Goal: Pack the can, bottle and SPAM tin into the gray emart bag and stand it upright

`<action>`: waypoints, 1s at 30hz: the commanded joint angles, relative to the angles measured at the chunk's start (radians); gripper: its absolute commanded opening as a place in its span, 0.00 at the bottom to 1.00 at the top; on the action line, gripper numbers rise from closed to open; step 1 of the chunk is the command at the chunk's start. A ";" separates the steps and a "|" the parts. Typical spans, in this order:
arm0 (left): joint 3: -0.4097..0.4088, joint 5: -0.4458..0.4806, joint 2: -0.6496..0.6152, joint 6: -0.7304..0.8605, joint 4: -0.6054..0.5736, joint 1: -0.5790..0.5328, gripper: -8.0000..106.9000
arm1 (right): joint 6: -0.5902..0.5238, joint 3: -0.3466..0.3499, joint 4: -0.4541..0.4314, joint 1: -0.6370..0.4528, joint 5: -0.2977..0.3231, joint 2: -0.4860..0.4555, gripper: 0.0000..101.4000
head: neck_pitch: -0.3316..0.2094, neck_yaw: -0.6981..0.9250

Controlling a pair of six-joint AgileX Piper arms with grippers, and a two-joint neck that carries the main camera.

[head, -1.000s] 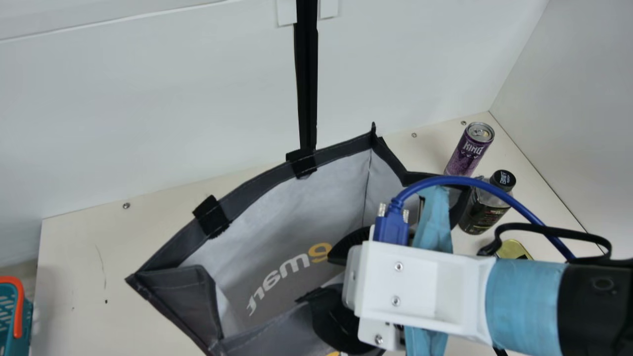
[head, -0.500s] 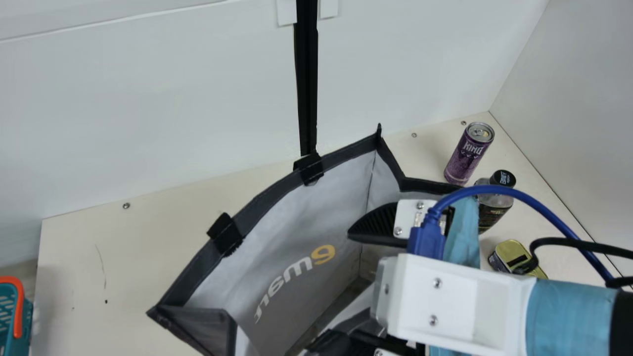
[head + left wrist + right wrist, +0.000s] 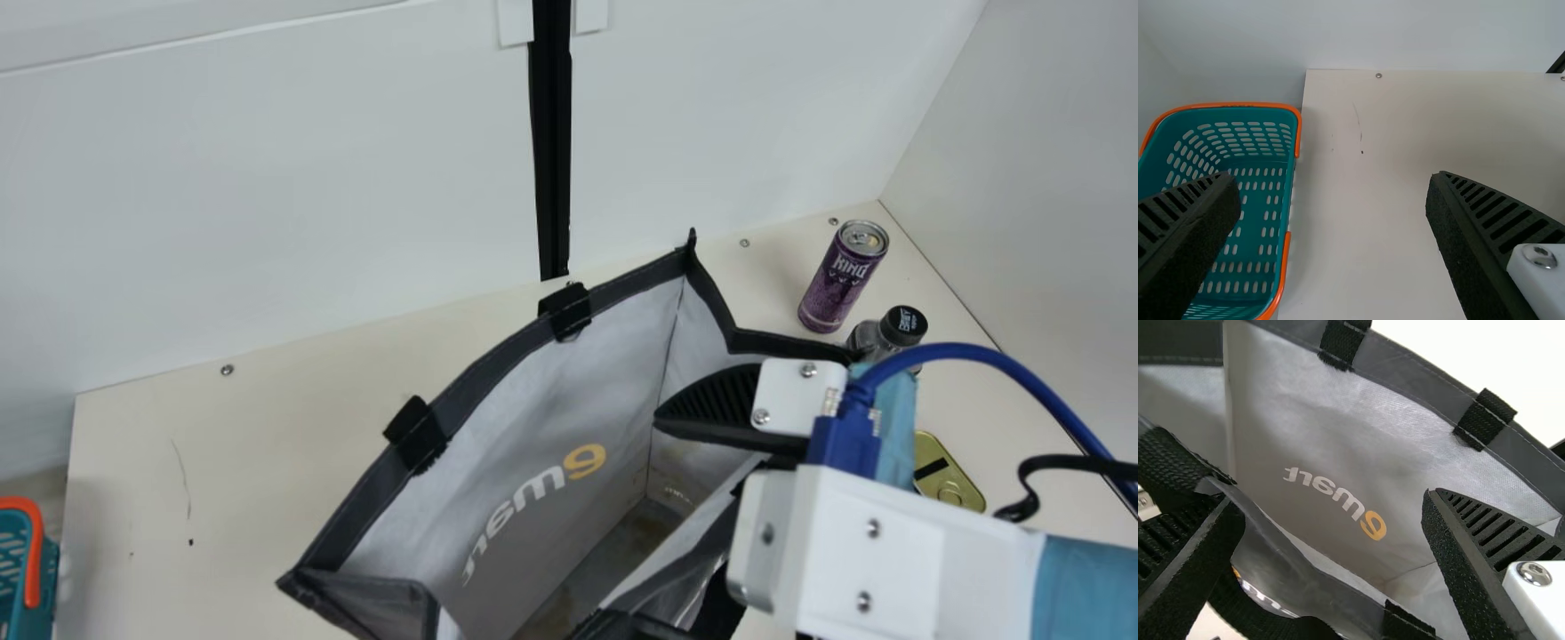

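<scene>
One rim [image 3: 1331, 587] of the gray emart bag [image 3: 551, 418], at the main view's lower centre, runs between the parted fingers of the right pincer [image 3: 1333, 500]; the bag's mouth slants up rightward.

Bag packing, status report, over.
Left pincer open by teal perforated plastic basket; right pincer open at mouth of gray fabric bag. Purple metal can, black-capped bottle, gold-topped tin unpacked on cream table. Right arm partly hides bottle.
</scene>
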 commanded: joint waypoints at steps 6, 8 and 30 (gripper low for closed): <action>0.000 0.000 0.000 0.000 0.000 0.000 0.85 | 0.068 -0.025 -0.032 0.027 0.000 -0.026 0.94 | -0.023 -0.002; 0.000 0.000 0.000 0.000 0.000 0.000 0.85 | 0.087 -0.034 -0.041 0.034 0.000 -0.034 0.94 | -0.023 -0.002; 0.000 0.000 0.000 0.000 0.000 0.000 0.85 | 0.213 -0.155 -0.178 -0.045 0.000 -0.056 0.94 | -0.023 -0.002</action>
